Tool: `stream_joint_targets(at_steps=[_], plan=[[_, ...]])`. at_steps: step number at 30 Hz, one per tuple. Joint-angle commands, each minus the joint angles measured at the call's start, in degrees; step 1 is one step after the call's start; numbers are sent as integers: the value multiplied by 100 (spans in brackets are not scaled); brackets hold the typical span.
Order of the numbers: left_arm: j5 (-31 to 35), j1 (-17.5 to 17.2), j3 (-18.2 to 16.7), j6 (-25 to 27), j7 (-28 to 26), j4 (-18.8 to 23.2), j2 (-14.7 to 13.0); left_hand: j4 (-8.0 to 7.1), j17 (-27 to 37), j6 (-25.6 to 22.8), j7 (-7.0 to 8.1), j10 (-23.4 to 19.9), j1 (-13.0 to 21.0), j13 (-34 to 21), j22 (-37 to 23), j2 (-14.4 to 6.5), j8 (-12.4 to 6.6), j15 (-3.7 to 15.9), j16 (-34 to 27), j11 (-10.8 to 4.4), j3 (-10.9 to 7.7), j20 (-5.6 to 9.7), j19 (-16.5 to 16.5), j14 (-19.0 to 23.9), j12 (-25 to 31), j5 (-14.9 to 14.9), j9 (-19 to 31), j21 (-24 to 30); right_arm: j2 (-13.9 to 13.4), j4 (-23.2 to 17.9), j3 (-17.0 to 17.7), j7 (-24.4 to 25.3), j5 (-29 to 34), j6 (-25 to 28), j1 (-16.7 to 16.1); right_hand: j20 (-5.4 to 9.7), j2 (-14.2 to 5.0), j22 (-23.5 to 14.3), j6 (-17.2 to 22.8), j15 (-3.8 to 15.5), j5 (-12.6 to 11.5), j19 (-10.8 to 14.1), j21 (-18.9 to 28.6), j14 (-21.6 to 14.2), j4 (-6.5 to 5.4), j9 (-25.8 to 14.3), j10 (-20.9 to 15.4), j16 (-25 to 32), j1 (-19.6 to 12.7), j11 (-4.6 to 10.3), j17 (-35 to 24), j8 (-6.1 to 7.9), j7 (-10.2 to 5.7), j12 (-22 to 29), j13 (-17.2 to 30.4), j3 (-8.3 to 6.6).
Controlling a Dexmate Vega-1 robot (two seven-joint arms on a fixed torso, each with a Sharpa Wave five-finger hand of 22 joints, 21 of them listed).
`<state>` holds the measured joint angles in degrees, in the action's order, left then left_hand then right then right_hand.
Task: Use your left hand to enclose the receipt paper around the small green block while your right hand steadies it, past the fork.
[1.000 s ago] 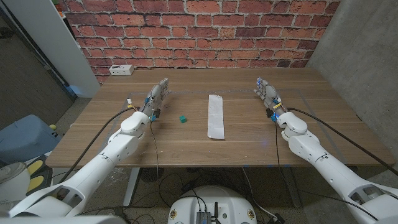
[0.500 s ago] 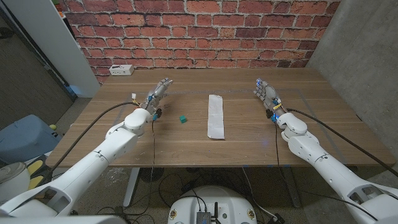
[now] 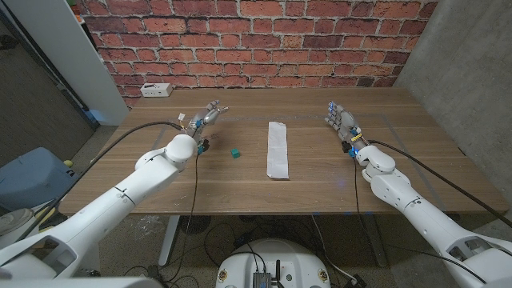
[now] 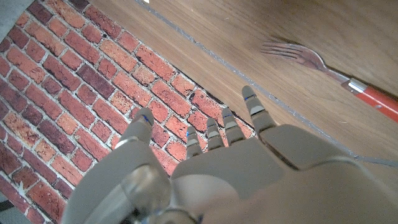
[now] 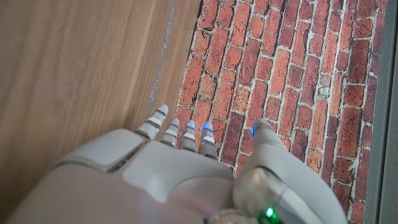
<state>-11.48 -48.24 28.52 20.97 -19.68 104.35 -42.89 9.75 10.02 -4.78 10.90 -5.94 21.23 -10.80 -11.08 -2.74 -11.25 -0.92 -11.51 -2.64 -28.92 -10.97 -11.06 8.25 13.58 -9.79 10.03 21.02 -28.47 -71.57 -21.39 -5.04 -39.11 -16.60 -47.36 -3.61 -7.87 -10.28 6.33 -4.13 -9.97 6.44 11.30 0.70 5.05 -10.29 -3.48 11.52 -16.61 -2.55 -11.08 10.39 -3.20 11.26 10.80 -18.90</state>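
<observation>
White receipt paper shows no legible print.

Your left hand has its fingers spread, holding nothing, reaching toward the brick wall. A fork with a red handle lies on the wooden table, near the hand's fingertips but apart from them.

Both arms reach forward over the table from the near corners. The left hand holds nothing, fingers extended and apart. The right hand is likewise empty, fingers spread.
</observation>
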Motion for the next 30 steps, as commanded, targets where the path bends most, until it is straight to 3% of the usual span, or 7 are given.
stream_joint_targets(at_steps=[1, 15, 23, 24, 25, 27, 30], plan=[[698, 305, 400, 1638, 67, 758, -286, 49, 23, -67, 48, -128, 233, -28, -32, 32, -7, 73, -111, 13, -46, -45, -72, 354, 23, -41, 22, 41, -79, -201, 38, 35, -56, 49, -190, -36, 9, -12, 57, -43, -34, -10, 26, 8, 0, -6, -47, 32, 46, -18, -10, 51, -17, 24, 32, 15], [1472, 1150, 1392, 3169, 789, 1240, -405, 70, 65, -369, -233, -556, 1052, -76, -55, 328, -75, 163, -110, 121, -56, -71, -537, 674, 105, -75, 38, 180, -177, -472, 180, 179, -125, -108, -585, -46, 29, -14, 104, -71, -35, -67, 14, 20, 27, -7, -85, 22, 29, -63, -4, 58, 2, 35, 35, 19], [1845, 1642, 1990, 3842, 1206, 1361, -393, 37, 91, -820, -131, -750, 1582, -108, -47, 587, -148, 233, -137, 114, 74, -63, -565, 881, 116, -165, 47, 149, -200, -459, 222, 132, -172, -173, -669, -44, 50, -14, 110, -71, -35, -72, 21, 20, 56, -7, -101, 17, 9, -88, 1, 53, 5, 37, 37, 22], [1853, 1648, 1998, 3855, 1214, 1362, -392, 37, 93, -907, -187, -771, 1658, -111, -44, 616, -166, 247, -135, 116, 94, 17, -607, 892, 116, -182, 49, 159, -200, -459, 222, 132, -173, -173, -669, -56, 52, -14, 110, -84, -35, -68, 23, 16, 59, -7, -107, 18, 7, -89, 1, 52, 8, 38, 37, 23], [1919, 1743, 2119, 4002, 1273, 1368, -360, -17, 106, -1253, -481, -790, 1784, -119, -35, 671, -242, 250, -131, 95, 190, 83, -633, 908, 103, -214, 62, 149, -187, -417, 230, 90, -195, -205, -664, -64, 53, -14, 113, -90, -34, -63, 27, 13, 64, -7, -107, 19, 4, -93, 1, 52, 15, 37, 38, 24], [1959, 1830, 2224, 4092, 1352, 1362, -348, -59, 114, -1651, -784, -1012, 1869, -136, -24, 752, -318, 319, -129, 41, 330, 205, -679, 926, 166, -235, 73, 139, -168, -372, 237, 58, -212, -242, -657, -47, 56, -15, 116, -75, -33, -71, 26, 18, 65, -7, -113, 17, 7, -77, 0, 51, 7, 38, 38, 28], [2031, 1952, 2386, 4224, 1451, 1381, -347, -99, 127, -1739, -845, -1221, 1909, -166, -13, 748, -300, 361, -171, 26, 412, 412, -745, 1028, 240, -247, 81, 142, -164, -325, 241, -1, -225, -278, -644, -39, 59, -15, 121, -76, -30, -73, 26, 19, 60, -8, -116, 18, 17, -94, -3, 52, 4, 38, 39, 35]])
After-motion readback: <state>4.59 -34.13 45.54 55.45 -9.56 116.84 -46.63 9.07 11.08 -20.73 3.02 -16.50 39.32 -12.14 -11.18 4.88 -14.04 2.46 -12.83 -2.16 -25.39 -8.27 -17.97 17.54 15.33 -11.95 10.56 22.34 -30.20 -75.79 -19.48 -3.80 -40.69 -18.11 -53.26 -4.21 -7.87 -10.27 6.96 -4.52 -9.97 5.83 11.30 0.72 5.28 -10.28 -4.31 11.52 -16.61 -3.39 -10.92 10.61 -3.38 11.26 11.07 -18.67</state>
